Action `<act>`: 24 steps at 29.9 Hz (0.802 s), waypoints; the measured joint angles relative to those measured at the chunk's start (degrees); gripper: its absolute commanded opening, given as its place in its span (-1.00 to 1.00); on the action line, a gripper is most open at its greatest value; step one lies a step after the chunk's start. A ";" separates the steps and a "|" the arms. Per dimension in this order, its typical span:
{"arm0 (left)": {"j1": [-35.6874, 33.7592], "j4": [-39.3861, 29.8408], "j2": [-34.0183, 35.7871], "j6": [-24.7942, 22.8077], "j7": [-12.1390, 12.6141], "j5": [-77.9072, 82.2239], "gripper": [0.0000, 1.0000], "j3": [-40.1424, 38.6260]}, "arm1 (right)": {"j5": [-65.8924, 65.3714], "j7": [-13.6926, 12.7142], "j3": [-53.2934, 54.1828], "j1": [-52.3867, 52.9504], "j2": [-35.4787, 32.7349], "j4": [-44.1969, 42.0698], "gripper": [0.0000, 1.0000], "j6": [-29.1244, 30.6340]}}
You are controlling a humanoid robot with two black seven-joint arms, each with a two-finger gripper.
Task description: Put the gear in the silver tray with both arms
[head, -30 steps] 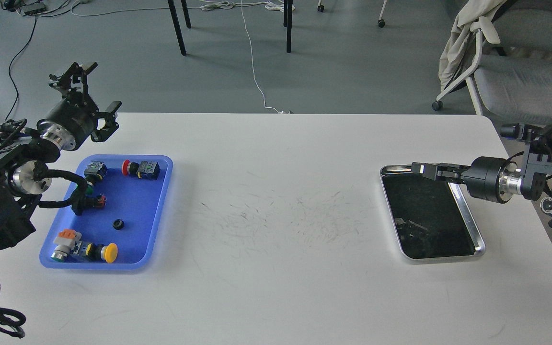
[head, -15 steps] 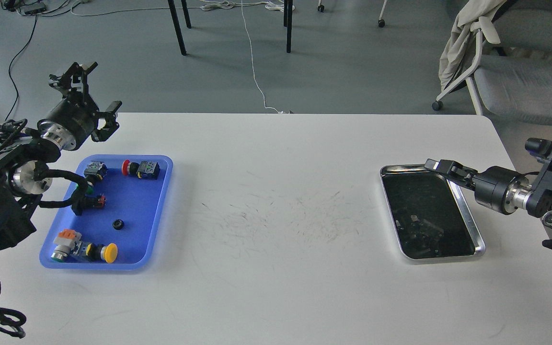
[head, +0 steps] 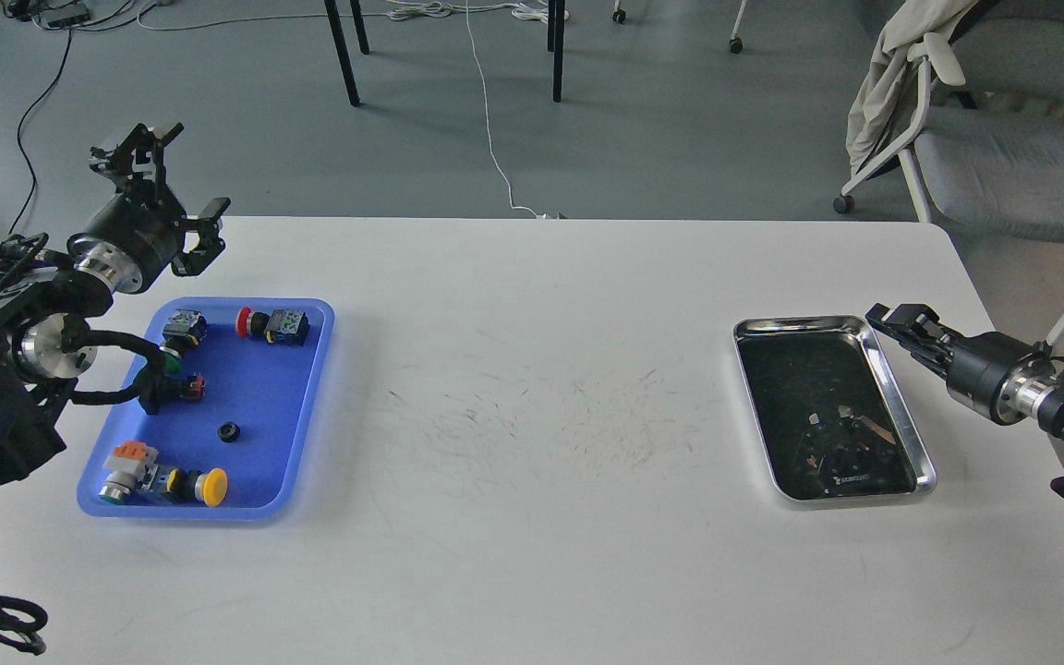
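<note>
Resting on white bench [head: 532, 388]: shiny rectangular silver tray [head: 901, 420], right.
Right black two-finger gripper [head: 892, 319]: beside tray's far right corner, jaws' state unclear.
Left black two-finger gripper [head: 163, 175]: raised far left, jaws apart, empty.

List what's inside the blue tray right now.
The blue tray holds several push-button switches: red-capped, yellow-capped, orange-topped, plus the small black gear. The left arm's cable covers part of its left side.

blue tray [head: 301, 406], silver tray [head: 901, 411], white table [head: 532, 554]

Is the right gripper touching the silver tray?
Apart. In the head view, white table shows between the right gripper and the silver tray rim.
</note>
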 measured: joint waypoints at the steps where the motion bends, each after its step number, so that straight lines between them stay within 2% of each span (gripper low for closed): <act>1: 0.00 0.00 0.07 0.00 -0.01 0.00 0.96 0.00 | 0.78 0.00 0.27 -0.24 0.31 -0.06 -0.97 -0.03; 10: -0.10 -0.01 0.46 0.00 -0.02 0.02 0.96 0.00 | 4.09 0.00 3.91 -3.90 2.91 0.66 -0.96 -0.06; 24: -0.10 -0.30 2.00 0.00 -0.10 0.02 0.96 -1.44 | 4.15 0.00 3.52 -4.82 6.39 1.18 -0.92 0.29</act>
